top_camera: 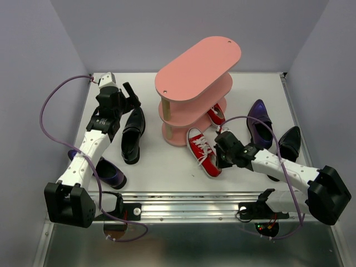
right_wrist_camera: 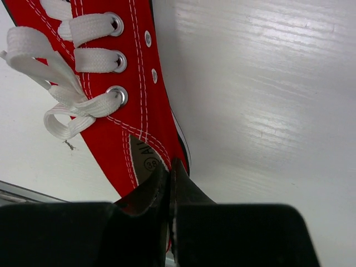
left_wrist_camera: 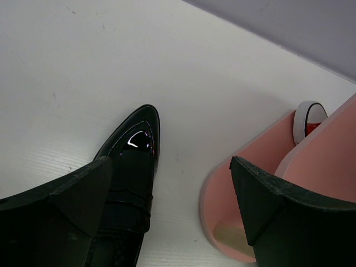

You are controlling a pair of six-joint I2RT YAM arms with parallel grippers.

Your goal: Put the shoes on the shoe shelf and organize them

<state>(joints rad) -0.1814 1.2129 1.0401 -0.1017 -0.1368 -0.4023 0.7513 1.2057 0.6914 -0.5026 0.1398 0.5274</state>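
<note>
The right gripper (right_wrist_camera: 169, 169) pinched the heel collar of the red sneaker (right_wrist_camera: 125, 122) on the worktop (top_camera: 161, 172) beside the shoe shelf (top_camera: 197, 61); thin canvas could slip when lifted. The left gripper (left_wrist_camera: 169, 161) hung spread over a black loafer (left_wrist_camera: 130, 167).

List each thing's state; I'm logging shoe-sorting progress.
Near red sneaker: on table, heel gripped.
Right fingers: shut on it.
Left fingers: open, empty.
Shoe shelf: upright, top board bare.
Far red sneaker: at shelf base.
Left black loafer: on table.
Right black loafer: on table.
Left purple shoe: on table.
Right purple shoe: on table.
</note>
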